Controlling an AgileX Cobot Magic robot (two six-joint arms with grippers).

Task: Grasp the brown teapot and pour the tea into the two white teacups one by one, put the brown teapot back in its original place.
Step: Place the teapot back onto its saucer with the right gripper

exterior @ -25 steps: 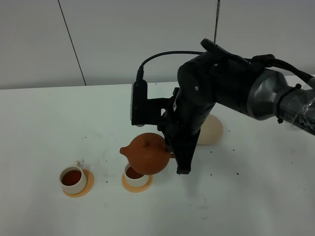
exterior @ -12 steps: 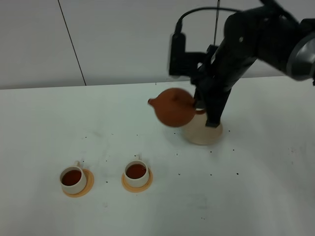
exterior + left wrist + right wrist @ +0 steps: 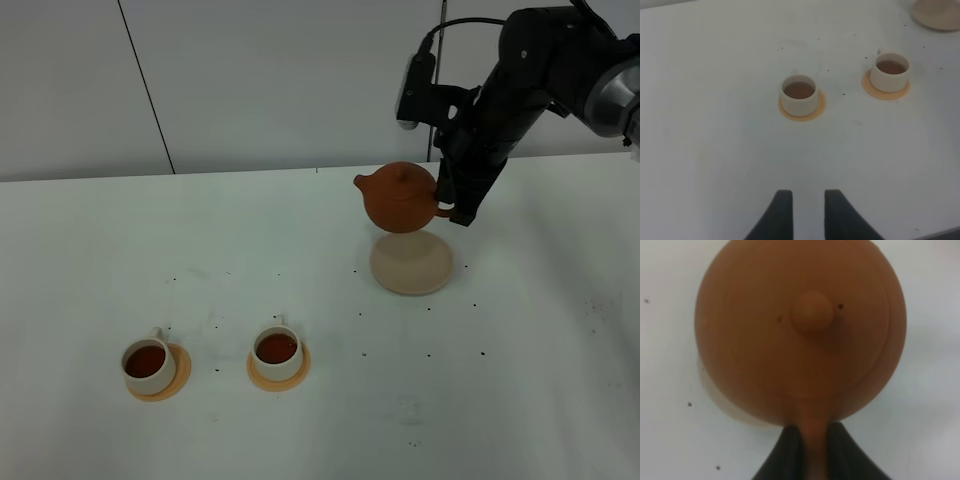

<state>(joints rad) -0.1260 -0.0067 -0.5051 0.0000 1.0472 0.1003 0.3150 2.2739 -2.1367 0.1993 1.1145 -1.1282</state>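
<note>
The brown teapot hangs upright in the air just above the beige disc, its original place, with its spout toward the left. My right gripper is shut on the loop handle, and the lid knob faces the right wrist camera. The two white teacups stand at the front left, each holding dark tea. In the left wrist view the same teacups lie ahead of my left gripper, which hovers open over bare table with nothing between its fingers.
Each cup sits on a small orange-tan coaster. Dark specks dot the white table. A grey wall rises behind the table's far edge. The beige disc shows at the corner of the left wrist view.
My right arm has carried the teapot back from over the right-hand cup to above the beige disc, and the pot has come level. The cups and left gripper have not moved.
</note>
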